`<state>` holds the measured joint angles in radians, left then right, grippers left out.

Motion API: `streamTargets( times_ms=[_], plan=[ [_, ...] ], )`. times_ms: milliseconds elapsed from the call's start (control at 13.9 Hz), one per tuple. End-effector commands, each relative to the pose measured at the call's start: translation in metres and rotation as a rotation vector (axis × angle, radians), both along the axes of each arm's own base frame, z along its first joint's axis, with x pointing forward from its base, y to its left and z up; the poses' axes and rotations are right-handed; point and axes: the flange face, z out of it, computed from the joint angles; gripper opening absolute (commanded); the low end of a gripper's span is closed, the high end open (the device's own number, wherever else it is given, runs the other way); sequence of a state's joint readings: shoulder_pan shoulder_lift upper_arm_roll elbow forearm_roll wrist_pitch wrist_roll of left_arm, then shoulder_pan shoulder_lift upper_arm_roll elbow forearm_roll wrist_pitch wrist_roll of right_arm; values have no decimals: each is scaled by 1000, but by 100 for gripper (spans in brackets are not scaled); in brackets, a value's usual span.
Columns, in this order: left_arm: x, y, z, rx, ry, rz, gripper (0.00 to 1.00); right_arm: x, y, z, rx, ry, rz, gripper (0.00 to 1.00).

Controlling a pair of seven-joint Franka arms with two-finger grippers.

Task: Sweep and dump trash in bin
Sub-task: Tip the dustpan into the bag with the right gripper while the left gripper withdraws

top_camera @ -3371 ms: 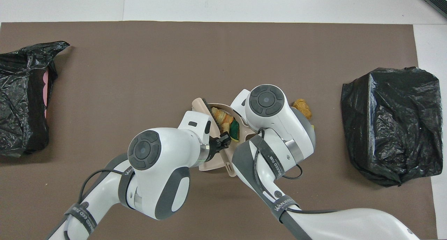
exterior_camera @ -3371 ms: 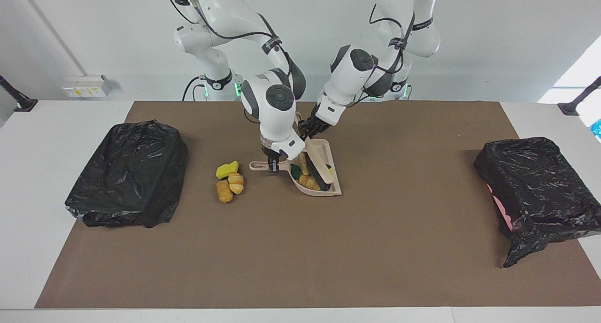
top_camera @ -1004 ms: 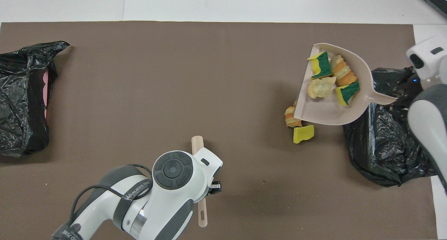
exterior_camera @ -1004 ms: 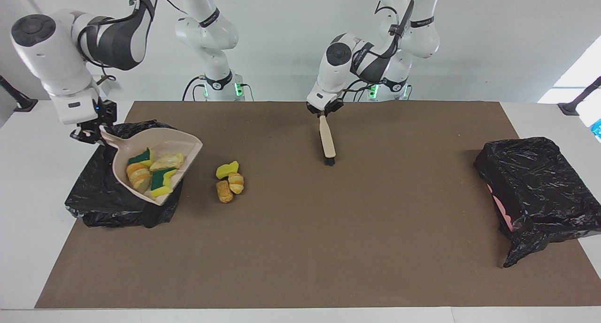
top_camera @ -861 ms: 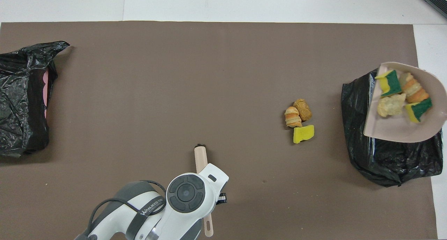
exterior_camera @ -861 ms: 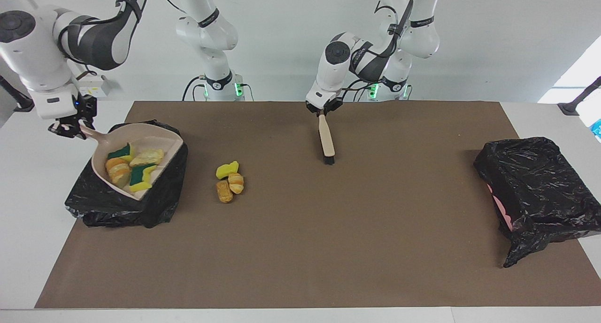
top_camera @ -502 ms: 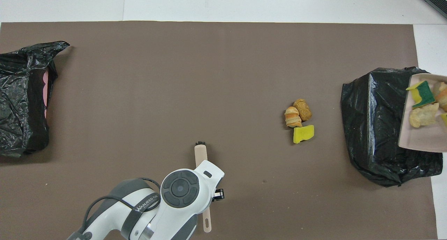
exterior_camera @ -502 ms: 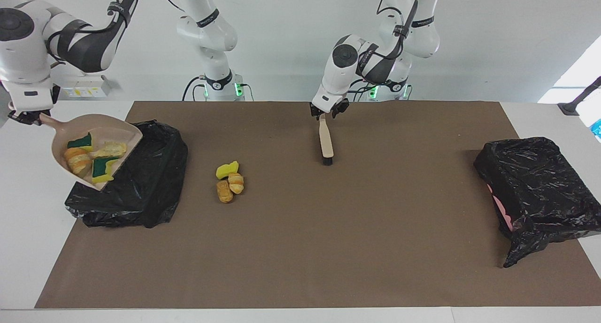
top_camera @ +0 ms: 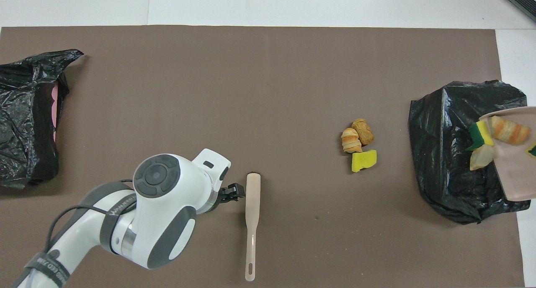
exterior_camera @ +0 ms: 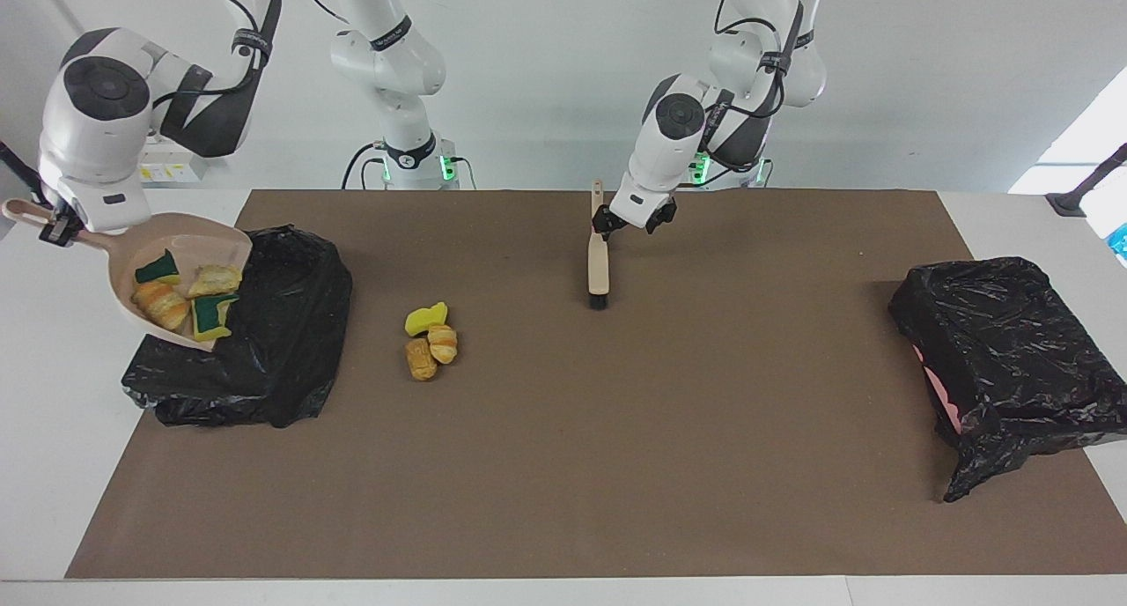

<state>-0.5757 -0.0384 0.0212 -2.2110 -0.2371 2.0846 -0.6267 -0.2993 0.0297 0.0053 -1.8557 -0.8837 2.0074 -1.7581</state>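
Right hand (exterior_camera: pixel 55 229) gripping pan (exterior_camera: pixel 180 271) handle, tipping scraps (exterior_camera: pixel 180 293) over bin (exterior_camera: pixel 264 342); you're aiming lip inside the rim. Left hand (exterior_camera: pixel 634 223) hanging wide beside brush (exterior_camera: pixel 599 267). Three scraps (exterior_camera: pixel 429 337) lying on desk (exterior_camera: pixel 563 430).

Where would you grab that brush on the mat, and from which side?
Grip the brush by its thin handle, from straight above, fingers across its width. It lies flat, handle end nearer to the robots, bristles farther.
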Motion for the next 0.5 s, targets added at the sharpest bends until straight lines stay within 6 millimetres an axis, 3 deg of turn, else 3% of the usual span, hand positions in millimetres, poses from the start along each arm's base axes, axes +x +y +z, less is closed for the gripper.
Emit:
streamTargets(
  times_ms=[0, 72, 215, 430],
  plan=[
    [50, 31, 22, 10, 24, -12, 100, 1, 20, 7, -68, 88, 154, 0],
    [67, 44, 32, 6, 35, -5, 100, 2, 22, 6, -83, 120, 187, 0],
    [93, 75, 52, 0, 42, 19, 100, 10, 45, 9, -139, 166, 269, 0],
    [113, 127, 82, 12, 38, 0, 100, 13, 60, 12, -198, 176, 304, 0]
  ],
)
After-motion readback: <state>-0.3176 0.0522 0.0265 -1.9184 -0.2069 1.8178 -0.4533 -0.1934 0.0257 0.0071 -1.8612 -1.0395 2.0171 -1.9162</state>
